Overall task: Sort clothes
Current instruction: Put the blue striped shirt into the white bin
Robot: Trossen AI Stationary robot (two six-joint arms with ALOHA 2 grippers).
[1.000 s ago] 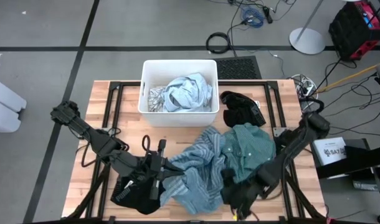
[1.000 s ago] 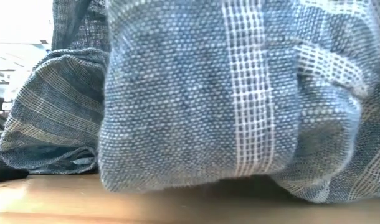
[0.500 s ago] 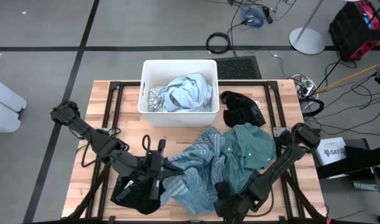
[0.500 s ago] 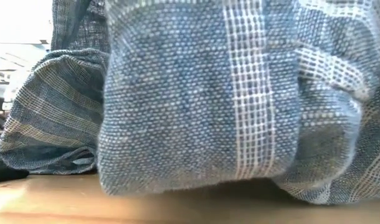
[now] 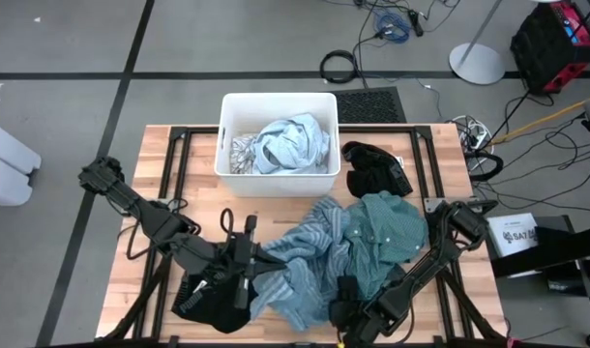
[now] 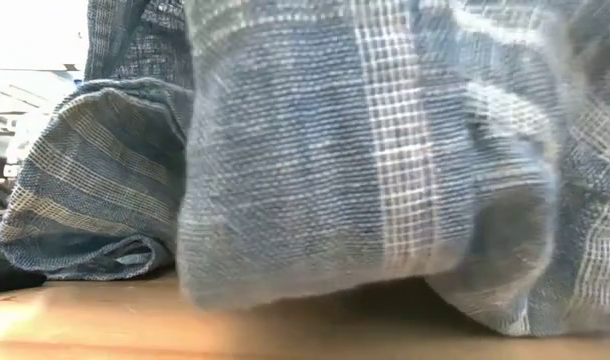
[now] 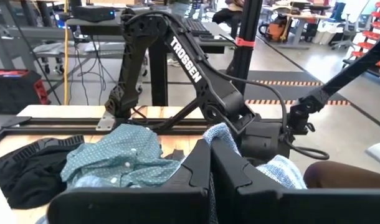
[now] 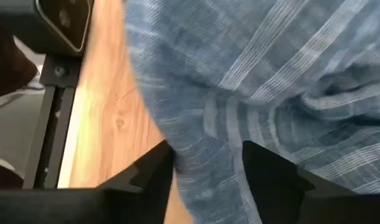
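The blue striped woven shirt [image 5: 309,266] hangs from the left gripper over the lower centre of the wooden bench [image 5: 160,145], beside the teal green dotted shirt [image 5: 387,232]. The left gripper [image 5: 261,259] reaches in from the left, its arm held high over the bench, fingers [image 7: 196,171] narrow and pinched on the striped shirt's left edge. The right gripper [image 5: 341,295] is folded low at the bench's bottom edge, fingers [image 8: 271,180] spread either side of a fold of the striped fabric.
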